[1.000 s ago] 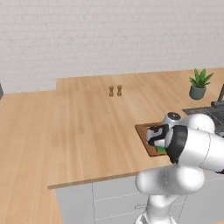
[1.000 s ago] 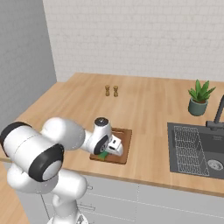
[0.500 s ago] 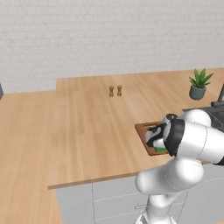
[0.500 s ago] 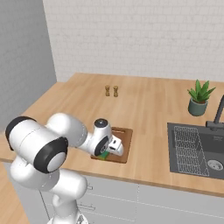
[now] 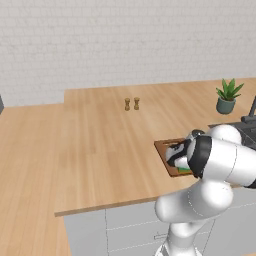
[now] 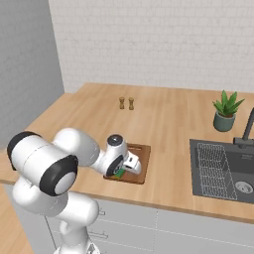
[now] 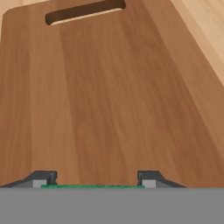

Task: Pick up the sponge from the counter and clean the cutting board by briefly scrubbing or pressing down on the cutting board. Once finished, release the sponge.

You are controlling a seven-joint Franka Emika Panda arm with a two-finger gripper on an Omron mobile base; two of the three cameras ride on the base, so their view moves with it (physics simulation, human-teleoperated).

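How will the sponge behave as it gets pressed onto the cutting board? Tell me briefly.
The sponge, a small green block clamped in the gripper, is probably soft and light, so it should squash rather than slip. The cutting board lies flat on the counter and looks stiff; pressing down likely won't tip it.

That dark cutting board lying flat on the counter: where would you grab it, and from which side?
Probably by the slot handle at the short end of the cutting board, approaching from that end: the board lies flat, and the slot offers fingers a hold.
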